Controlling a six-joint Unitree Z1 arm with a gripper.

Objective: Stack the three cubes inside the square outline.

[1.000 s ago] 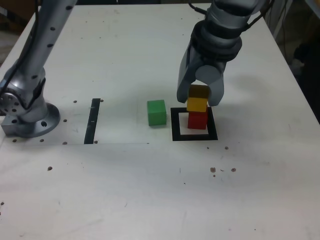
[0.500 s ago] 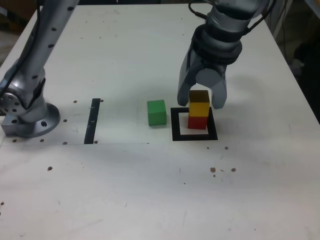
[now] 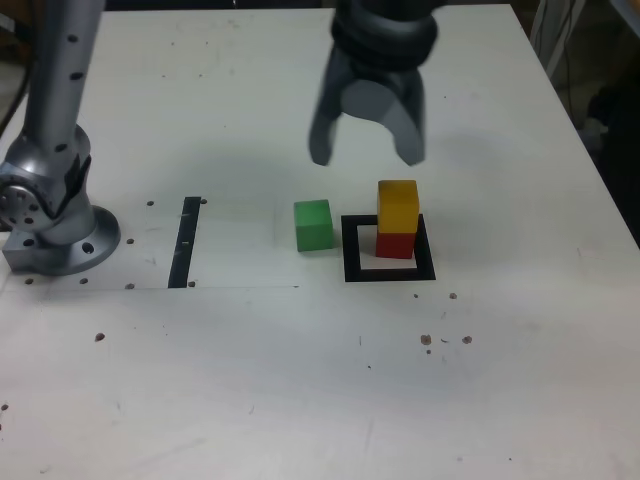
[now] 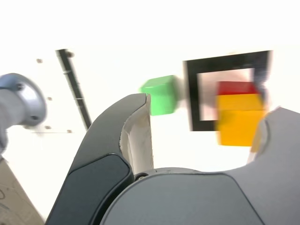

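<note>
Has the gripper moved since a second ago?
Yes. The gripper, jaws open and empty, has risen off the yellow cube and shifted toward the exterior view's left, now above the gap between the green cube and the square outline.

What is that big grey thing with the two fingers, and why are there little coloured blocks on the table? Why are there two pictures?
The grey thing is a robot arm, and its two-fingered end is the claw. One picture comes from a camera standing off the arm, looking down at the white table. The other comes from a camera on the arm's wrist, so you see the claw's own fingers up close.

On the table, the yellow cube sits on top of the red cube, inside the black square outline. The green cube waits beside the outline, on the exterior view's left. A black strip lies farther left.

The claw is open, up in the air, holding nothing.
</note>
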